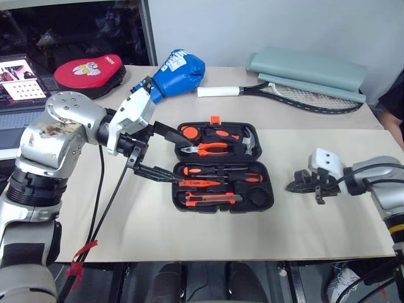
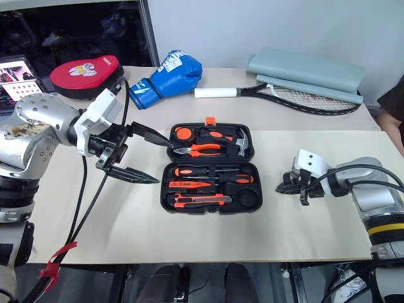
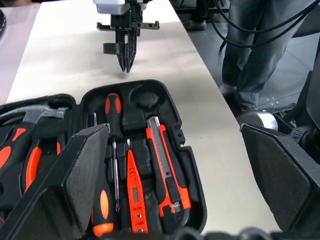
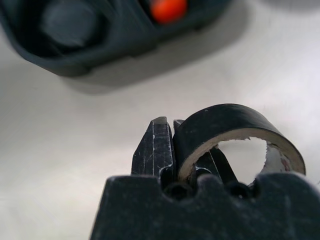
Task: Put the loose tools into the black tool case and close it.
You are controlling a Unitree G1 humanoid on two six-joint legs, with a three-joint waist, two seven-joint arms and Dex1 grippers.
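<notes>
Near edge of the table (image 1: 189, 243): bare board runs along the front of the case (image 1: 223, 167) and on both its flanks. The case lies open at mid-table, lid half to the far side, orange latch (image 1: 214, 119) on the far rim.

Right gripper (image 2: 282, 187) sits low over the board, right of the case and apart from it, fingers pinched on the wall of the tape roll (image 4: 235, 135).

Left gripper (image 1: 169, 154) stands spread wide at the case's left end, holding nothing; one finger (image 1: 167, 132) reaches over the lid half, the other (image 1: 154, 172) lies beside the near half.

In the near half: two screwdrivers (image 1: 221, 170), tester (image 1: 199, 183), knife (image 1: 211, 199), and a round slot (image 1: 257, 197) unfilled. Pliers (image 1: 211, 148) and hammer (image 1: 249, 142) sit in the lid half.

Far side: racket (image 1: 284, 93), glove (image 1: 177, 72), pad (image 1: 88, 71).
</notes>
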